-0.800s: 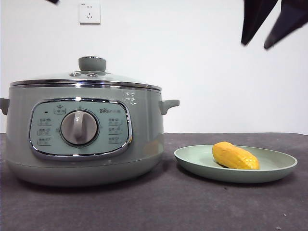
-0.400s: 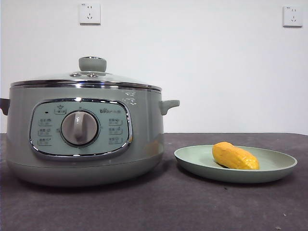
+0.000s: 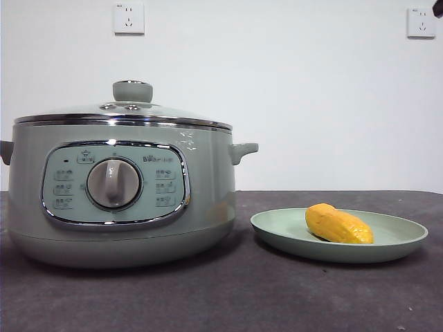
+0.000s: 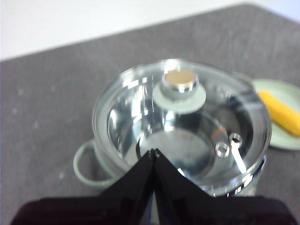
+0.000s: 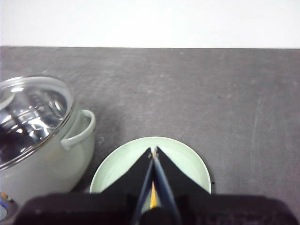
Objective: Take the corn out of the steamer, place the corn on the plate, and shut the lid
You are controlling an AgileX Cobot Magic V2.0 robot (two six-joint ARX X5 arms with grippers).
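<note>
Front view: steamer (image 3: pixel 118 200) clipped at the left frame edge, so its left handle shows only partly. A tiny black tip sits at the upper right corner; too little to tell which arm it belongs to.

Left wrist view: whole frame is soft. Left pincer (image 4: pixel 153 152) covers the near part of the lid (image 4: pixel 187 136). Plate (image 4: pixel 281 119) and corn (image 4: pixel 281 110) are cut by the right frame edge.

Right wrist view: right pincer (image 5: pixel 153 151) hides most of the corn, only a thin yellow sliver shows between the jaws. Plate's lower part is blocked. Steamer runs off the left and bottom edges. Panel labels are too small to read.
</note>
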